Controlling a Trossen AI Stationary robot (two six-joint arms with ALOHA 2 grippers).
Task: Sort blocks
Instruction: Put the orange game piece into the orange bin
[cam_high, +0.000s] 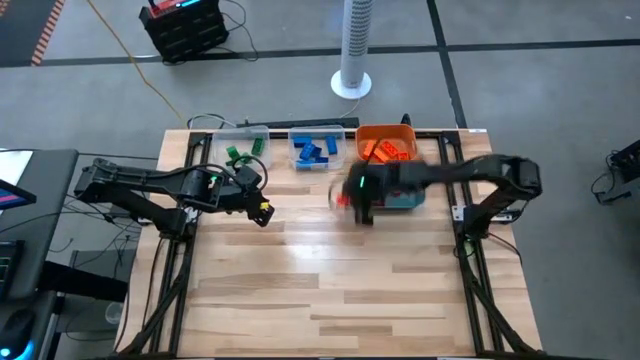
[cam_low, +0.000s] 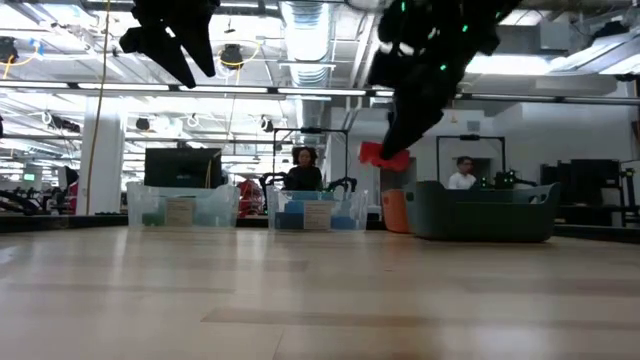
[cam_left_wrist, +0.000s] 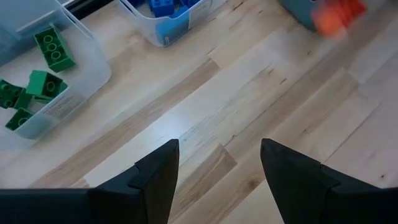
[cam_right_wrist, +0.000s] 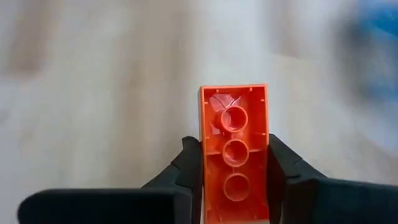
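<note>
Above the table's centre, a red-orange brick is riding hollow side up between the right gripper's two fingers, which are pressing its long sides; in the low view it is hanging clear of the wood. At twelve o'clock from it, along the far edge, three bins are sitting in a row: a clear bin holding green blocks, a second clear bin holding blue ones, and the orange bin holding orange ones. A teal bin is standing just beside the gripper at three o'clock. No loose bricks are showing on the bare boards, so sorting is looking nearly done, with this brick left to drop. At nine o'clock the left gripper is hovering, fingers parted and empty, well apart. The near half of the table is offering open room; the bin walls are the edges to clear.
</note>
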